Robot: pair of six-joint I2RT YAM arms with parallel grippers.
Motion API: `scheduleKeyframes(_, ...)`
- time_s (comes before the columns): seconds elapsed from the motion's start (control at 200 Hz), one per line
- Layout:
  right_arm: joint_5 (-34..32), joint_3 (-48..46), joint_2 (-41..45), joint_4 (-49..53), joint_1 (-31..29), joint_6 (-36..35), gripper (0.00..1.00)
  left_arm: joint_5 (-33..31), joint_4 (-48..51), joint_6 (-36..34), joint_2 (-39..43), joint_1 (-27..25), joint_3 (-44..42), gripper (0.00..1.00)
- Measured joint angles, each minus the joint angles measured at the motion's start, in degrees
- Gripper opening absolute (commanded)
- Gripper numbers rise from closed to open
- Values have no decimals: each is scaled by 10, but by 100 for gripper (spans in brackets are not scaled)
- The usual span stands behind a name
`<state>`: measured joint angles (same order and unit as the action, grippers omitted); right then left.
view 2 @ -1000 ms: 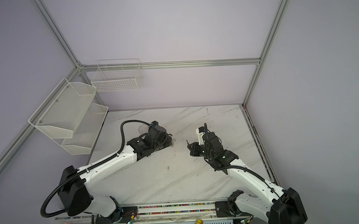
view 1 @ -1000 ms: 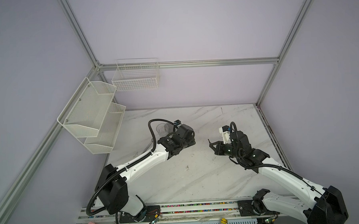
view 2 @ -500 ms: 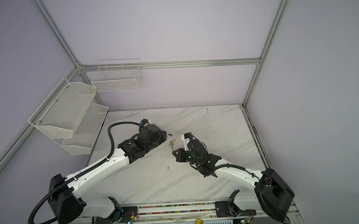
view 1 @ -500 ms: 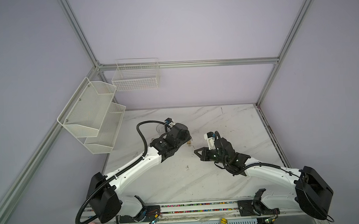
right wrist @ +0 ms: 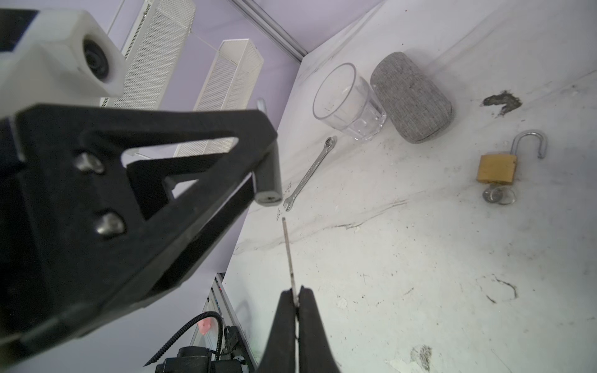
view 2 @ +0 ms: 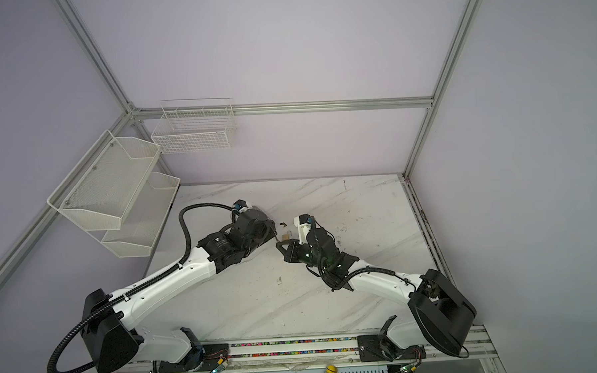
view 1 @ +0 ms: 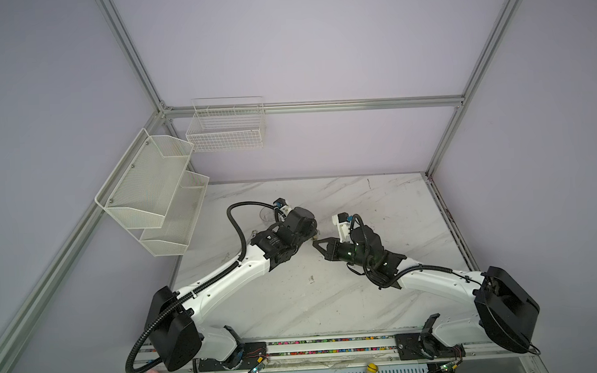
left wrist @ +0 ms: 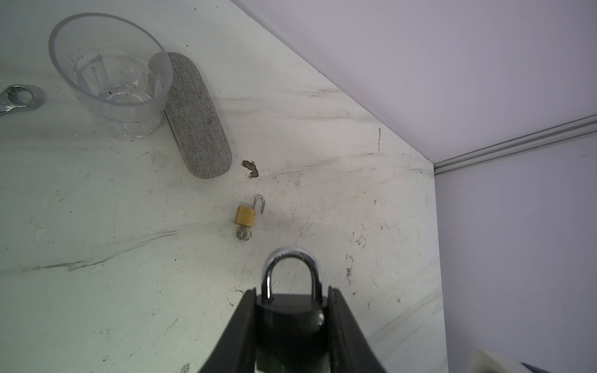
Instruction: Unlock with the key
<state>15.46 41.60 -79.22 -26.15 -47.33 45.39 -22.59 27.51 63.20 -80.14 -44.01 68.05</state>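
Above mid-table, the left gripper (left wrist: 291, 292) clamps a matte black padlock (left wrist: 290, 319) with a rounded chrome shackle, while the right gripper (right wrist: 296, 295), levelled opposite, pinches a thin flat metal key (right wrist: 288, 252) just short of it.

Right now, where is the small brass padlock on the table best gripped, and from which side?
Take the brass padlock by its body, from straight above, closing across the two bare side edges. It lies flat on the table; its open shackle juts from one end and the key ring from the opposite end, so only the side edges between them look free.
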Motion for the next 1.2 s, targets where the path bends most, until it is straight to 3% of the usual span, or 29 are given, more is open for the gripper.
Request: scheduleKeyframes(1.2, -15, 9, -12, -2, -3, 0, 0, 0, 5, -14, -30, -7, 1, 0)
